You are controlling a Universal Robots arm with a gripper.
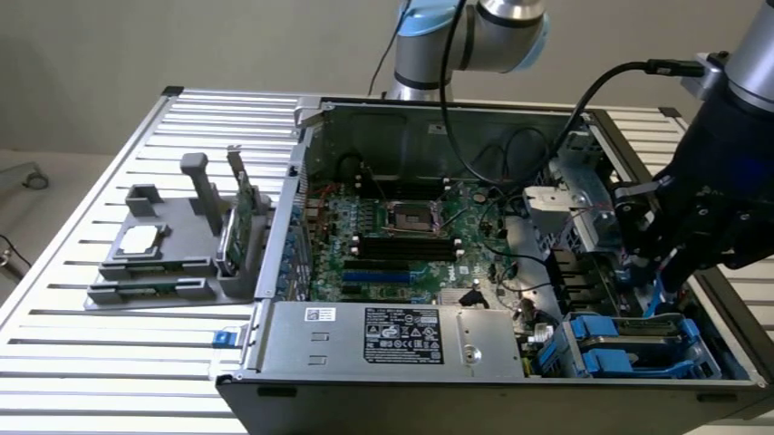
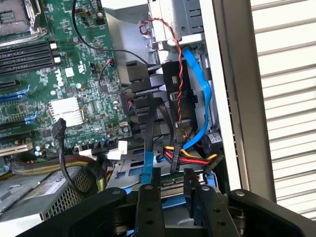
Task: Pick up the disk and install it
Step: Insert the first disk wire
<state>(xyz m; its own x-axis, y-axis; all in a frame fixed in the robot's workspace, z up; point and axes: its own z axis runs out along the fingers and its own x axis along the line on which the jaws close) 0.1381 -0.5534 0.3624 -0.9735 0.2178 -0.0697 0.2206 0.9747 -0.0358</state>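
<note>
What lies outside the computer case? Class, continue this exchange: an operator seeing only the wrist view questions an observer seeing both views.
Observer: A grey stand sits on the slatted table, at the exterior view's left of the case.
Operator: Anything on it?
Observer: A green circuit card stands upright in it.
Operator: Where is the pincer?
Observer: Inside the case, by its wall at the exterior view's right, above blue carriers.

An open computer case (image 1: 436,136) lies beside a grey holder (image 1: 199,272).

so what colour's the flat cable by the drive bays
Flat cable: blue, best in wrist view.
</note>
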